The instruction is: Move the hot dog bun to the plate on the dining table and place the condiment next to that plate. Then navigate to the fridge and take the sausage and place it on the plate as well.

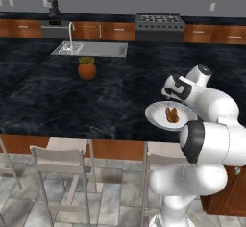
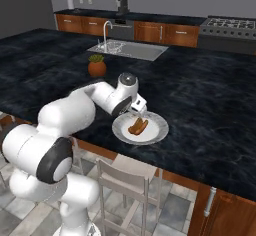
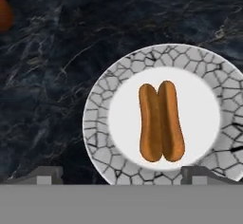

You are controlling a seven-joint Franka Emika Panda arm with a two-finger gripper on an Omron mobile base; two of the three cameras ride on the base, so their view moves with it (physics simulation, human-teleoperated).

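Hand view: hot dog bun point(image 3: 161, 121) mid-plate point(image 3: 97, 123); end effector point(image 3: 123, 174) released above, near dining table point(image 3: 57, 52) edge.

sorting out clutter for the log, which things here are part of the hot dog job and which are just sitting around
Part of the job:
- hot dog bun, lying on the plate
- plate
- dining table, black stone top
- gripper, open above the plate

Just sitting around:
- potted plant on the table
- sink
- stove
- chairs
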